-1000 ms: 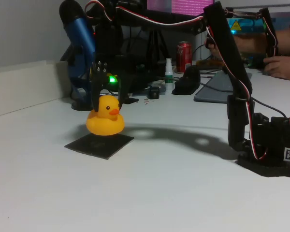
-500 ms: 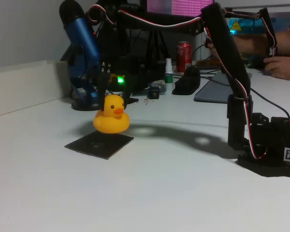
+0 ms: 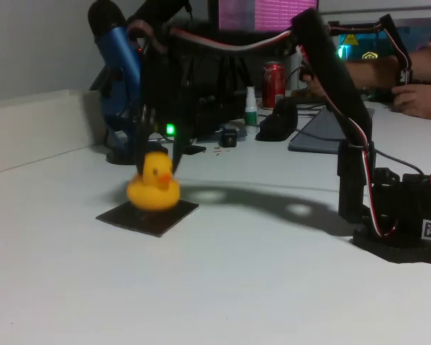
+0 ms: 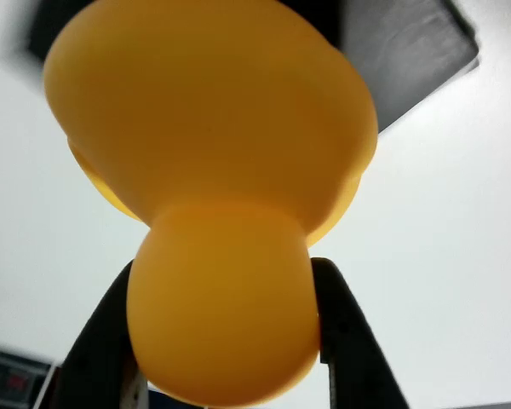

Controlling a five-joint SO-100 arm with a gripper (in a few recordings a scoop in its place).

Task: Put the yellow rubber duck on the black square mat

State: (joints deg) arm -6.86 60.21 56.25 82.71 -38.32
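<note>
The yellow rubber duck [image 3: 153,188] is blurred and low over the black square mat [image 3: 148,217], on its back half. I cannot tell whether it touches the mat. My gripper [image 3: 158,159] comes down from above and is shut on the duck's head. In the wrist view the duck [image 4: 213,153] is seen from behind. Its head sits between my two black fingers [image 4: 98,345], and my gripper [image 4: 226,341] is closed around it. A corner of the mat [image 4: 409,51] shows beyond the duck's body.
A blue microphone [image 3: 118,61] stands just behind the mat. A red can [image 3: 274,81], a small white bottle [image 3: 251,108] and dark desk items [image 3: 276,118] are further back. The arm's base [image 3: 399,215] is at the right, with a person's hands [image 3: 416,93] behind it.
The duck rose and shifted right half a second ago. It has since moved back left and down, low over the mat. The gripper stays shut on its head.
</note>
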